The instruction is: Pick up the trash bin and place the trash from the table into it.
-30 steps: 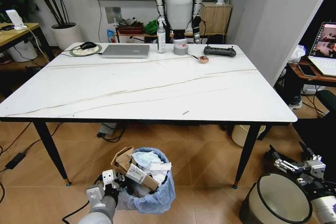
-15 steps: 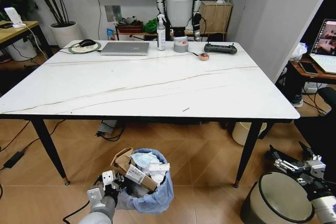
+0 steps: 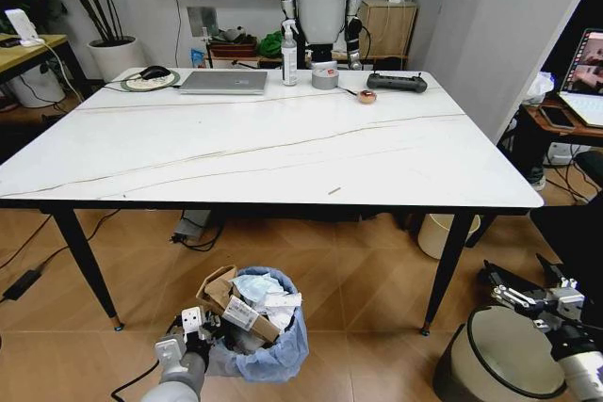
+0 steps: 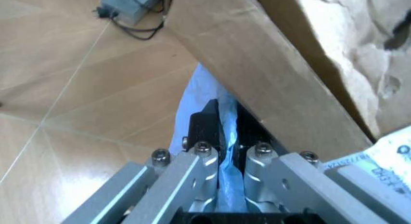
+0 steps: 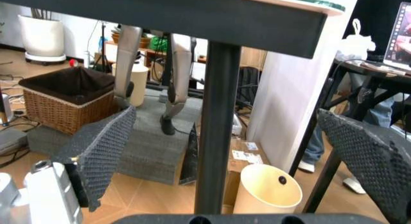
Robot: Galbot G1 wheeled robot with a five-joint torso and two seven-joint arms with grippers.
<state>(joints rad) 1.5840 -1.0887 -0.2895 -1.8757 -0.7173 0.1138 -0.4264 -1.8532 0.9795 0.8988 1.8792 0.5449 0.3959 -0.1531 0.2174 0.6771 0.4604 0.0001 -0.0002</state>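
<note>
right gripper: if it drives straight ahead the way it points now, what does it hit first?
Probably the table leg, dead centre between the open right gripper fingers. The cream bin sits just beside it; depth unclear.

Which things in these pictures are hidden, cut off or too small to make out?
- Head view: inside the trash bin, anything lower down is covered by the cardboard box and papers.
- Head view: the small sliver on the table is too small to identify.
- Left wrist view: the left gripper pinches the blue bag; the bin's rim is hidden by it.
</note>
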